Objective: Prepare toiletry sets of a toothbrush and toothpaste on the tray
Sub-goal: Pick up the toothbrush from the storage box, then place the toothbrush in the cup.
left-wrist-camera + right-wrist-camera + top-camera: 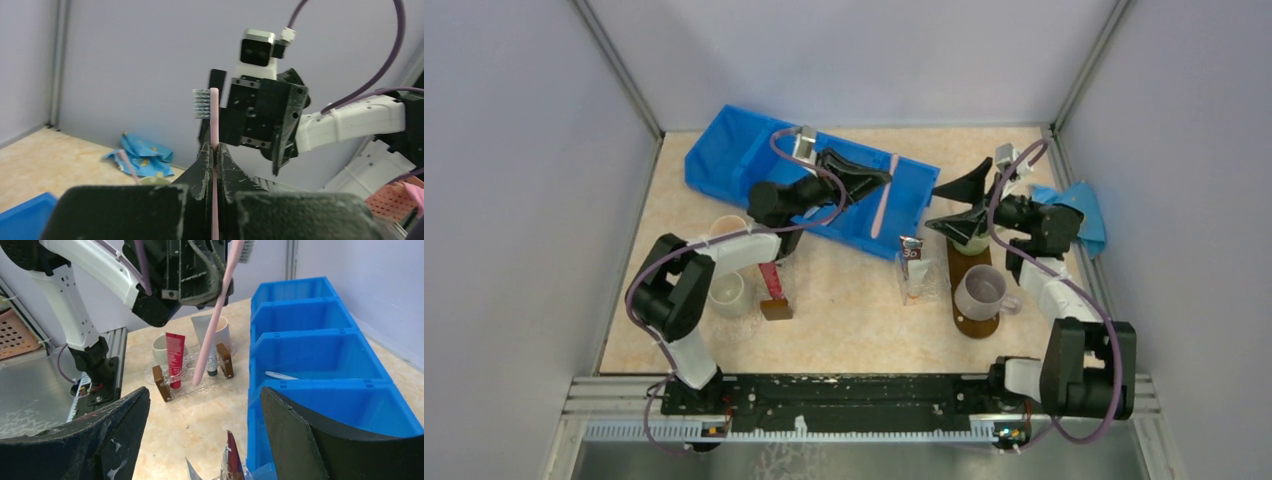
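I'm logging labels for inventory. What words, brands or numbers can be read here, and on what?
"30", or something close to it, not certain: pale marks on the dark tube, seen in the top view.
Red tube: faint print, too blurred to read.
No other text, brand or sign can be read in any view.

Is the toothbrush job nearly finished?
Only partly. One pink toothbrush seems to stand in the far mug on the tray. The left gripper holds a second toothbrush. The red toothpaste isn't on the tray yet.
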`<control>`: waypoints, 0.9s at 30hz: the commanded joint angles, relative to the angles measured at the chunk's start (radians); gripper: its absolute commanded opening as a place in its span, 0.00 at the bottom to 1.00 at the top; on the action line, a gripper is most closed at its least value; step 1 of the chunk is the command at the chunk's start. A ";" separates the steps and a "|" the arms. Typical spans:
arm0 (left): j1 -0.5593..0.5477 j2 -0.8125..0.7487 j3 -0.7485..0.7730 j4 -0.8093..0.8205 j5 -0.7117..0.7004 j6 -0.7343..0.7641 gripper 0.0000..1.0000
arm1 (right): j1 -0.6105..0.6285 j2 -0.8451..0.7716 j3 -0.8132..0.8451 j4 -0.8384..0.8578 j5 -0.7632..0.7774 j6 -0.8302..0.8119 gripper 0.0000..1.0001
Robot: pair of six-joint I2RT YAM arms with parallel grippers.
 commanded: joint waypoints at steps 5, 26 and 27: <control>-0.121 0.024 0.046 0.102 -0.100 0.076 0.00 | 0.059 0.014 -0.006 -0.070 0.058 -0.103 0.80; -0.212 0.062 0.020 0.211 -0.202 0.091 0.00 | 0.231 0.072 0.045 -0.292 0.075 -0.256 0.60; -0.215 0.067 0.023 0.211 -0.202 0.089 0.00 | 0.233 0.073 0.047 -0.292 0.071 -0.255 0.54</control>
